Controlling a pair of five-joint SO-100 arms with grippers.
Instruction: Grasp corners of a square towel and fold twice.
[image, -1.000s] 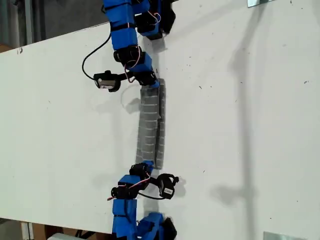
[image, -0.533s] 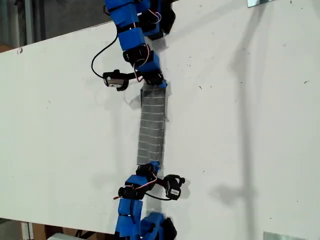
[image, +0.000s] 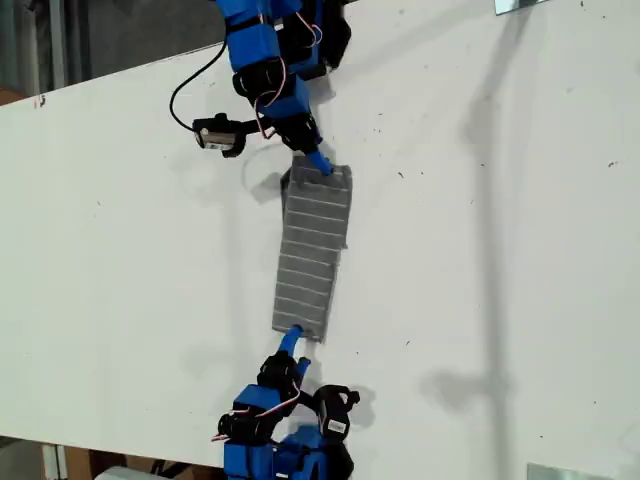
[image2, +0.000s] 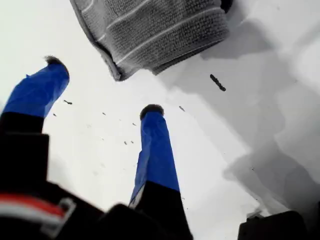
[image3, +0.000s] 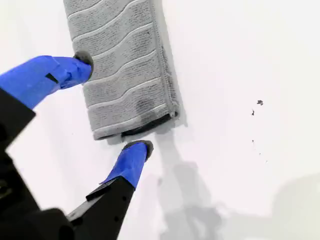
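Gaping wide, my first gripper (image2: 102, 86) holds nothing; the towel (image2: 155, 30) lies just beyond its fingertips, one hemmed corner (image2: 117, 75) nearest. My second gripper (image3: 111, 102) is spread too and grips nothing, one finger (image3: 75, 67) against the cloth's long edge, the other just off its short end. The towel lies as a long folded strip mid-table (image: 500, 250). It looks soft, light and limp, so I'd guess it sags and its layers slip unless pinched through all of them at the corners. In the exterior view an arm reaches in from the top, another from the bottom, each to one end.
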